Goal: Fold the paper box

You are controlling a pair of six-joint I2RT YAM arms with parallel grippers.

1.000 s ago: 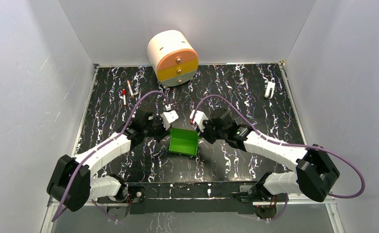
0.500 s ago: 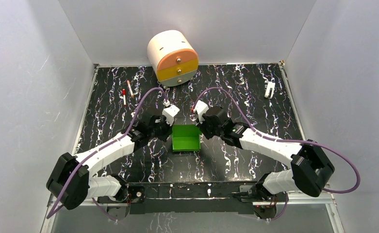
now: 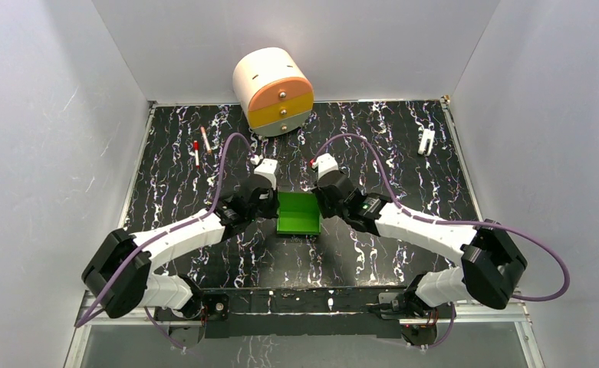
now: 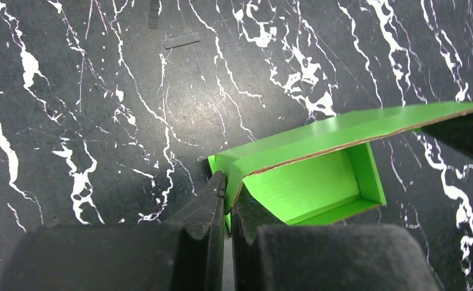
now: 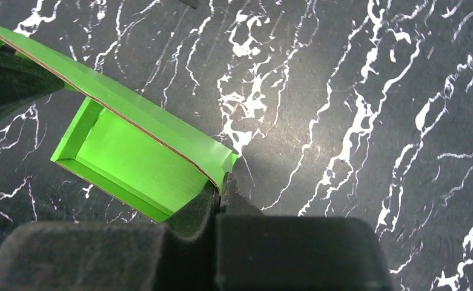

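Top view: green paper box point(image 3: 297, 213) central on the table point(image 3: 403, 138), held between left gripper point(image 3: 275, 210) and right gripper point(image 3: 318, 207); open room all round, drawer unit point(image 3: 273, 90) well apart. Left wrist: jaws clamped on a box corner; uneven pulling would likely crease or tear the thin card. Right wrist: jaws clamped on the opposite corner, same risk.

black marbled tabletop point(image 3: 373, 146), plain grey walls point(image 3: 51, 115)
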